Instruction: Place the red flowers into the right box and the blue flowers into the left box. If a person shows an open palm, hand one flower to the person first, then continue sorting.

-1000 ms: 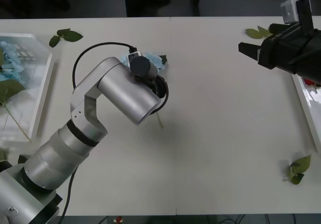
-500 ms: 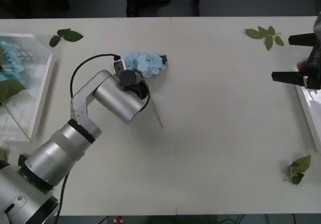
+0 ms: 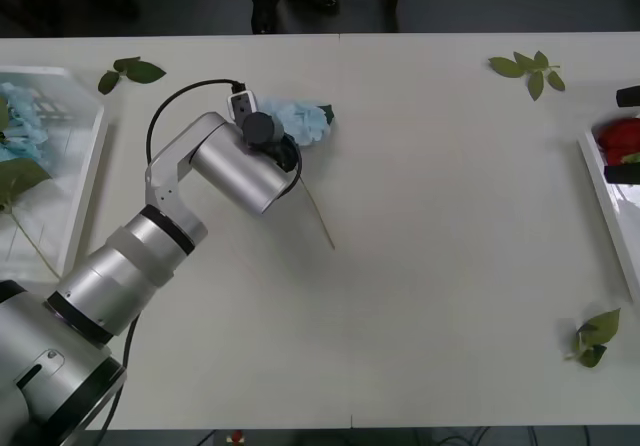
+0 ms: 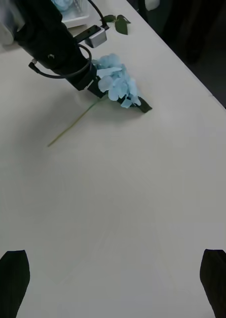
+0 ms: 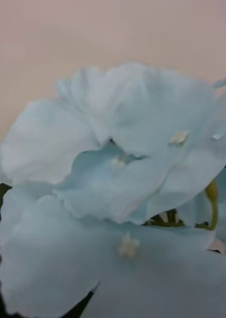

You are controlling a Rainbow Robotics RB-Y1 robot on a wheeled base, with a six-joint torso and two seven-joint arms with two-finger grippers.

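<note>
On the pale worktop (image 3: 430,266) a blue flower (image 3: 300,123) lies a little to the eleven o'clock side of centre in the front view, its thin stem (image 3: 318,209) trailing toward five o'clock. The left tool (image 3: 283,146) is down at the bloom, just at its seven o'clock edge, and the left wrist view is close against pale blue petals (image 5: 117,198); I cannot tell whether this tool is clenched or released, since the arm's grey body and the petals hide its tips. At nine o'clock stands the left box (image 3: 85,181), a translucent white bin with blue flowers (image 3: 22,116) already lying inside. At three o'clock the right box (image 3: 600,181) shows its white rim, with a red flower (image 3: 618,133) in it. The right tool (image 4: 113,283) hangs released over the right box, its two dark fingers (image 4: 11,280) wide apart at the corners of the right wrist view. Loose green leaf sprigs lie at eleven o'clock (image 3: 130,71), one o'clock (image 3: 528,68) and four o'clock (image 3: 595,336).
</note>
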